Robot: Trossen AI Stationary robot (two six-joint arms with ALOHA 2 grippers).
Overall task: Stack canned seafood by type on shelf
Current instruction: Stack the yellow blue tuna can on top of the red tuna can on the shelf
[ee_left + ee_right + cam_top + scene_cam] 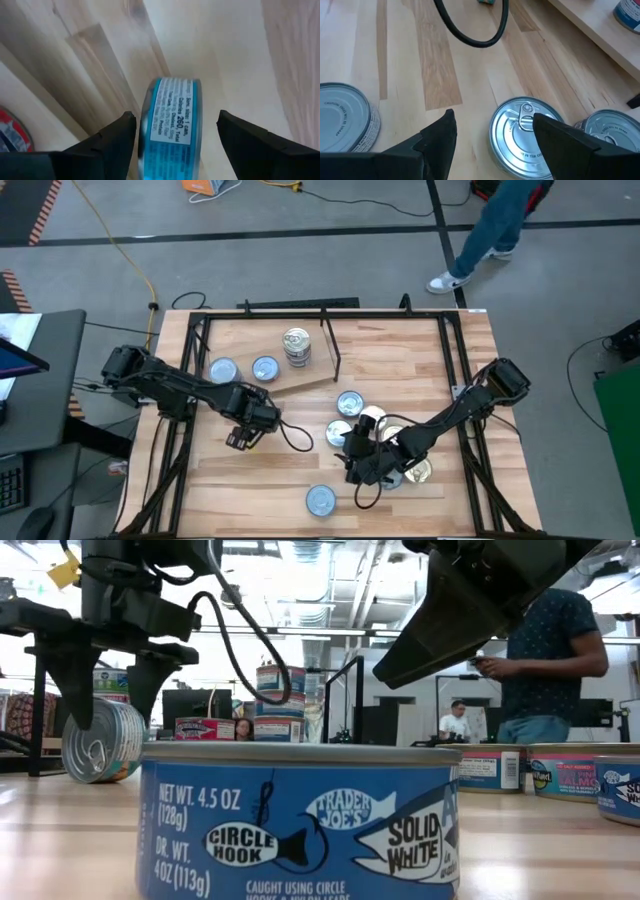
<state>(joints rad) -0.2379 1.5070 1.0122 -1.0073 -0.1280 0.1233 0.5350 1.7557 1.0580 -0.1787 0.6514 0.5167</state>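
Blue-labelled tin (300,820) nearest; left tool (175,137) open around an on-edge tin (170,125)

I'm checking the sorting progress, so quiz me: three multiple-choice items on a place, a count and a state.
1. The stacks of tins stand:
A) on the shelf
B) at the table's front edge
C) off the table

2. Single tins on the shelf besides the stacks:
A) none
B) one
C) five

3. The tin under the left gripper:
A) lies flat
B) stands on its edge
C) sits on another tin

Answers:
1 A: the stacks of tins rest on the shelf.
2 B: one single tin lies there.
3 B: the tin shows its label edge-on between the open fingers of the left gripper.
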